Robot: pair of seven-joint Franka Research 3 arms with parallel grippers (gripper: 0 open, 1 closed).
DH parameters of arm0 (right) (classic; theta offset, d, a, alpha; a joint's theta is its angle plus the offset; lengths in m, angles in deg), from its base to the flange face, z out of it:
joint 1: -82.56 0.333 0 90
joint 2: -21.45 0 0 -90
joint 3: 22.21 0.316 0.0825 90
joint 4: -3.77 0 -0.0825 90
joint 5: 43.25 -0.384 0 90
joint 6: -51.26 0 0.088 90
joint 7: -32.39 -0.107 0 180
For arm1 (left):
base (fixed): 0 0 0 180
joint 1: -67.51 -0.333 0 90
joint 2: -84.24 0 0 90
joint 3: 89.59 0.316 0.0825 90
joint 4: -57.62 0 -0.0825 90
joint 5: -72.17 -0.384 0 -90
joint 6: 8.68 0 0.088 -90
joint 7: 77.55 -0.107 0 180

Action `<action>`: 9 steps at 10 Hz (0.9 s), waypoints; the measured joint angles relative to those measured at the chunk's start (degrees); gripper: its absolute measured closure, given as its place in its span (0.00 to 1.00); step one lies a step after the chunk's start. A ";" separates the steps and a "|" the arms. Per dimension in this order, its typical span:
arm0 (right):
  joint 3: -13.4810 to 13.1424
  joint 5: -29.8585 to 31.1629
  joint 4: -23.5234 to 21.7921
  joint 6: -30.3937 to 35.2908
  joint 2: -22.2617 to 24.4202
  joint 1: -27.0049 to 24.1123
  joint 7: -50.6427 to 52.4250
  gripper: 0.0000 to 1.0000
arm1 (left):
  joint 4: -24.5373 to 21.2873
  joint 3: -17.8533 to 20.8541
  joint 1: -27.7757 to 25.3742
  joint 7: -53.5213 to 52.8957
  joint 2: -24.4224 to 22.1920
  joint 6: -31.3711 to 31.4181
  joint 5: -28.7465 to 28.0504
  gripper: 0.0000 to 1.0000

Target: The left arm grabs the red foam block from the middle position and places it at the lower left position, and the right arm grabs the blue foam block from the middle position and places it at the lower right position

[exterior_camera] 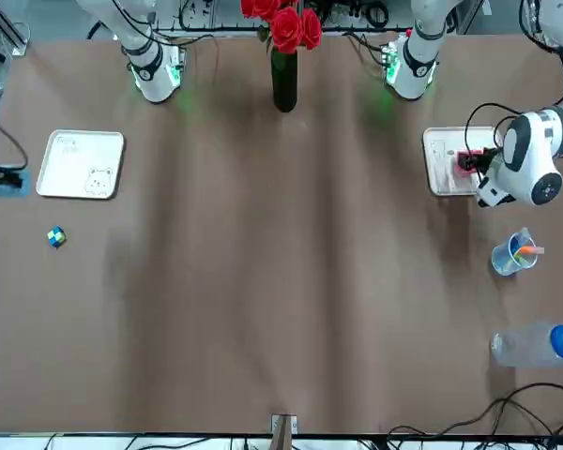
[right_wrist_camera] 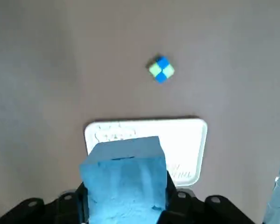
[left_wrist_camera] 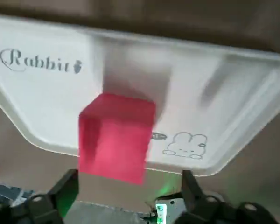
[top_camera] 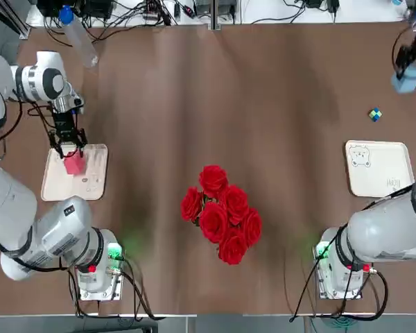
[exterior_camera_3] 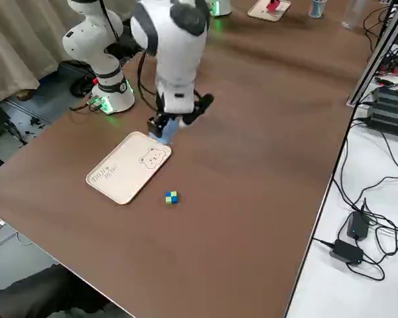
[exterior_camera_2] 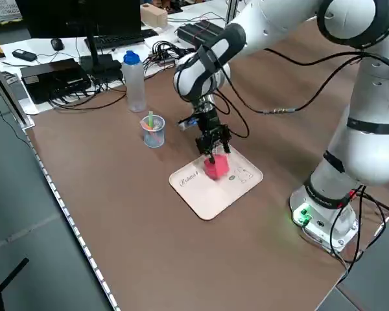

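Brown table (top_camera: 263, 104). On it: two cream trays (top_camera: 55, 182) (top_camera: 381, 170), vase of roses (top_camera: 222, 211), multicoloured cube (top_camera: 375, 114), plastic bottle (exterior_camera: 535, 345), cup (exterior_camera: 514, 255).

— How is the red foam block (left_wrist_camera: 115, 137) placed?

— A small matte red cube is seen resting on the cream square tray (top_camera: 93, 182), near its middle, between the spread left fingers (left_wrist_camera: 65, 189), which stand clear of its sides. The tray is marked with the word "Rabbit" and a small rabbit drawing.

— And the blue foam block (right_wrist_camera: 125, 183)?

— A light-blue cube with a roughened face is held clamped between the right fingers (right_wrist_camera: 81, 198), raised above the worktop. The second cream tray (top_camera: 395, 154), with a bear-like outline, lies bare just beyond the fingers, flat on the worktop.
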 joint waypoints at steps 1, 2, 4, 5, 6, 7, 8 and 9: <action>0.00 0.57 -3.65 -2.14 0.90 -1.87 1.95 0.41 | 0.34 -1.34 0.02 0.29 -1.36 -0.93 0.00 0.00; 0.00 1.51 -6.88 -5.34 1.51 -3.94 3.85 0.41 | 1.77 -2.72 -0.06 0.29 -2.92 -3.04 0.65 0.00; 0.00 2.75 -14.53 -16.15 2.10 -7.59 6.47 0.42 | 8.55 -7.39 -0.02 0.29 -6.00 -7.94 6.23 0.00; 0.04 3.10 -18.16 -21.11 2.12 -9.19 8.10 0.42 | 13.48 -9.32 0.18 0.42 -6.98 -9.86 9.79 0.00; 0.06 3.29 -21.46 -25.63 2.13 -10.88 10.04 0.42 | 19.37 -10.08 0.41 0.42 -7.40 -11.92 12.80 0.00; 0.08 3.35 -24.29 -29.48 2.14 -12.39 11.94 0.42 | 25.30 -10.19 0.83 0.42 -7.38 -13.83 14.20 0.00; 0.09 3.40 -26.85 -32.96 2.14 -13.76 13.75 0.42 | 30.34 -10.22 1.50 0.42 -7.18 -14.72 14.66 0.00; 0.10 3.45 -29.11 -35.98 2.14 -15.01 15.62 0.42 | 34.42 -10.26 2.39 0.42 -6.71 -14.95 14.79 0.00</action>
